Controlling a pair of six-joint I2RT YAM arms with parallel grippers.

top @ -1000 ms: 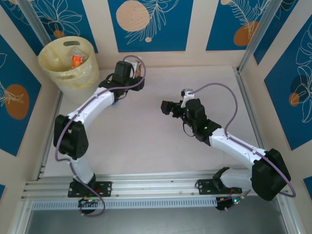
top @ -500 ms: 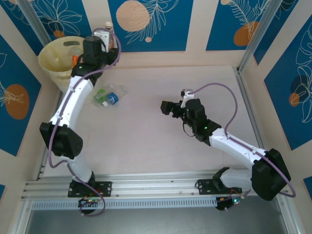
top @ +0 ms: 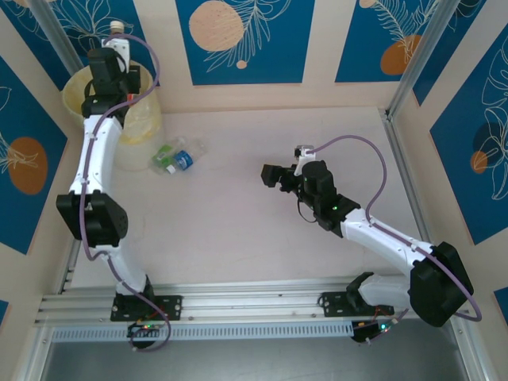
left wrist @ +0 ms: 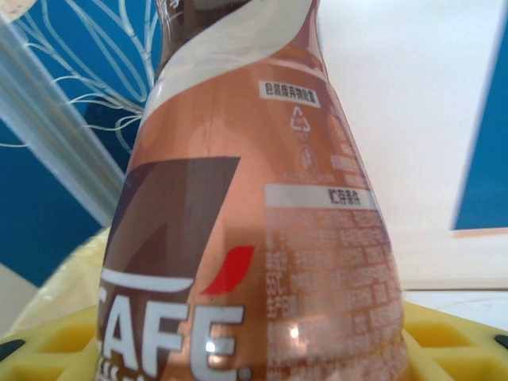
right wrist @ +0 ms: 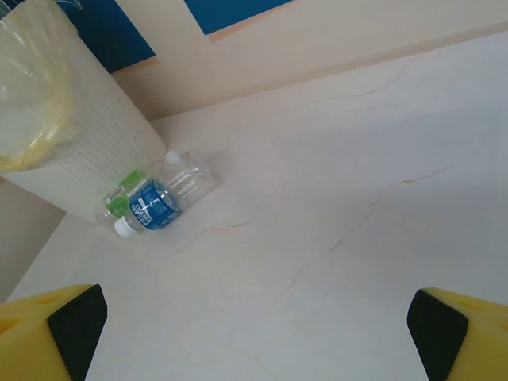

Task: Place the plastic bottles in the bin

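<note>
1. I'm looking down on a pale, marble-look tabletop (top: 238,230) with thin brownish veins (right wrist: 349,230) running across it.
2. The back wall (top: 317,91) is cream board carrying deep blue panels (top: 238,55) with white leaf outlines and a peach disc (top: 216,25).
3. The left wall (top: 24,127) and the right wall (top: 476,119) repeat that blue pattern, with orange discs.
4. Slanting metal posts (top: 421,55) stand at the far corners.
5. An aluminium rail (top: 246,305) runs along the near edge.
6. The light is soft and even, and shadows are faint.
</note>
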